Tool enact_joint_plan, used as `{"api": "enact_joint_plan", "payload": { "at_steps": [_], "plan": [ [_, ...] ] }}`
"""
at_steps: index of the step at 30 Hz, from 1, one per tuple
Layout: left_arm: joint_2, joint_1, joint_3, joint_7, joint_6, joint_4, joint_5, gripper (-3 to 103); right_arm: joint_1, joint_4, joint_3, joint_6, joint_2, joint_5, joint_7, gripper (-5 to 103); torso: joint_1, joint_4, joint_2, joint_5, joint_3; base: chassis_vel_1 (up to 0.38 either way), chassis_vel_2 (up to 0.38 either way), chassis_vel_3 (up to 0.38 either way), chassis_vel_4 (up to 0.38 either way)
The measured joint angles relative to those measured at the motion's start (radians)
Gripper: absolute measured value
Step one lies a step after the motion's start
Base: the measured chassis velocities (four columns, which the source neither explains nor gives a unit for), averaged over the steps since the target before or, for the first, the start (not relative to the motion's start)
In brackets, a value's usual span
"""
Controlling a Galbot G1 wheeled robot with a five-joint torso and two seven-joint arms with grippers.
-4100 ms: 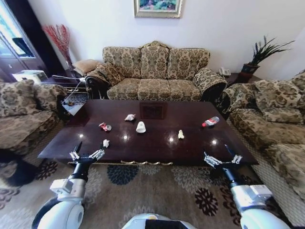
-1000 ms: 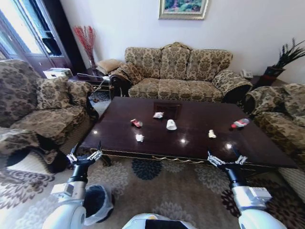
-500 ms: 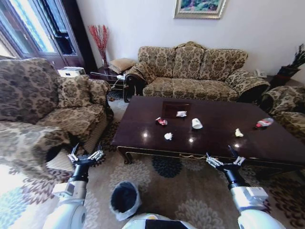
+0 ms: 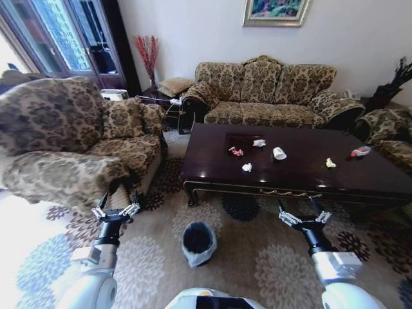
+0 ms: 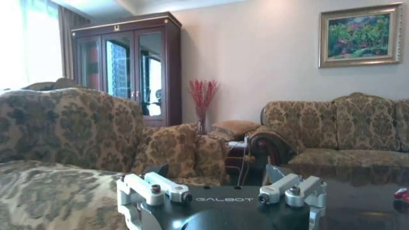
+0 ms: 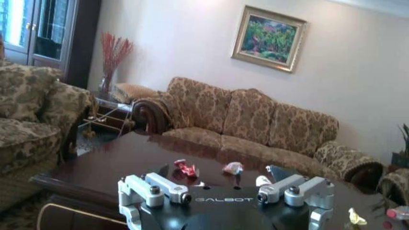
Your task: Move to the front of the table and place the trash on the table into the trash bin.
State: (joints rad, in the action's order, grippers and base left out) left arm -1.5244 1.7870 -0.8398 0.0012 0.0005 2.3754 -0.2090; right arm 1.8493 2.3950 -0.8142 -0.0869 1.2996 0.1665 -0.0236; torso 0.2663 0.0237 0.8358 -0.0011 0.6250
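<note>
Table [image 4: 302, 177]: dark glossy wood, seen ahead and to the right in the head view; its far right end is cut off at the frame edge.

Trash: six scraps are scattered on the tabletop — a red-and-white wrapper [image 4: 236, 152], a pale wrapper [image 4: 259, 143], a white cup [image 4: 279, 153] on its side, crumpled white paper [image 4: 247, 167], a small pale scrap [image 4: 330, 163], and a red-labelled bottle [image 4: 360, 152] near the right end. Details are too small to make out. In the right wrist view the red wrapper [image 6: 187, 168] and pale wrapper [image 6: 233, 167] are seen closer; the cup is partly hidden behind the fingers.

Trash bin [image 4: 197, 243]: black, white-lined, stood on the carpet in front of the table's left corner, between the arms.

Left gripper [image 4: 116, 209]: fingers spread, nothing held, over the carpet beside the armchair [image 4: 64, 145].

Right gripper [image 4: 302, 217]: fingers spread, nothing held, before the table's front edge.
</note>
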Motion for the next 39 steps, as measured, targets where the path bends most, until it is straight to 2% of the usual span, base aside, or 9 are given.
{"api": "enact_joint_plan", "payload": {
  "at_steps": [9,18,39],
  "plan": [
    [-0.001,-0.001,0.001,0.001,0.0,0.0,0.0,100,-0.001,0.0,-0.001,0.0,0.0,0.0,-0.001,100,0.002,0.0001,-0.001,0.002,0.001,0.039,-0.013,-0.029,-0.005],
    [0.0,-0.001,0.0,0.001,0.0,0.0,0.0,100,0.0,0.0,-0.001,0.0,0.0,0.0,-0.001,100,0.001,-0.0001,-0.001,0.0005,0.0,-0.033,0.0,0.033,-0.002],
    [0.0,-0.001,0.0,0.0,0.0,0.0,0.0,100,0.0,0.0,0.0,0.0,0.0,0.001,-0.001,100,0.001,-0.0001,-0.001,0.0012,0.001,0.0,0.0,0.0,0.0]
  ]
}}
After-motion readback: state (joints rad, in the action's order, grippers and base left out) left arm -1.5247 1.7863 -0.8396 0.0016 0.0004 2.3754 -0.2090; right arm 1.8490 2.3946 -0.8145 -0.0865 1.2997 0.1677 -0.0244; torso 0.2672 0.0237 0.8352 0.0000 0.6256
